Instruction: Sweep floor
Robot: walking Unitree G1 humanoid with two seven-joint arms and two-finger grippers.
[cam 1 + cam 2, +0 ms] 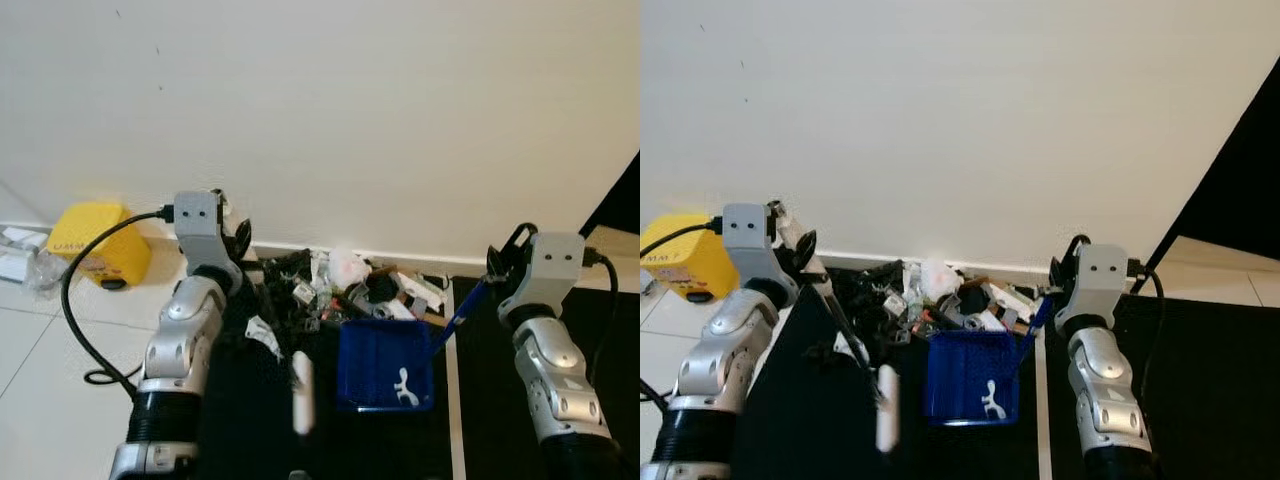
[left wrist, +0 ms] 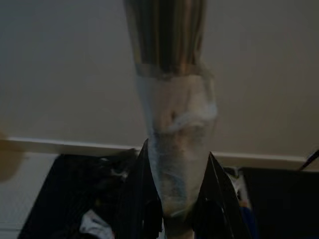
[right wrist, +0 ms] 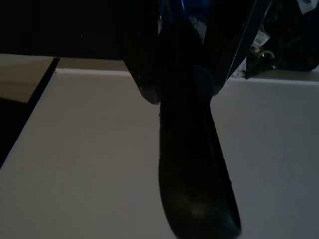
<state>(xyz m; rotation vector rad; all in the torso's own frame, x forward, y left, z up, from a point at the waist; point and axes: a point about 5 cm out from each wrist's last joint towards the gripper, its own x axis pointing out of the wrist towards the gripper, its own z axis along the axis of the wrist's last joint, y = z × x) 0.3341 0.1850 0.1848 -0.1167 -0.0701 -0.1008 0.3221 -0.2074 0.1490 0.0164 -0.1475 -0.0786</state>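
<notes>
While clamped in right jaws, dustpan (image 1: 385, 365) adjoins litter (image 1: 345, 285).

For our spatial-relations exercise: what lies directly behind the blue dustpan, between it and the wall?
Behind the blue dustpan lies a pile of mixed litter, scraps of black, white and pink, heaped against the skirting board. The floor beneath the pile is covered, so it cannot be seen.

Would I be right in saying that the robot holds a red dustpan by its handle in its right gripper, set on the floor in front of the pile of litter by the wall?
Not quite: the dustpan is blue, not red, as the left eye view shows. The rest holds: the right gripper grips its handle, and it sits before the litter pile by the wall.
</notes>
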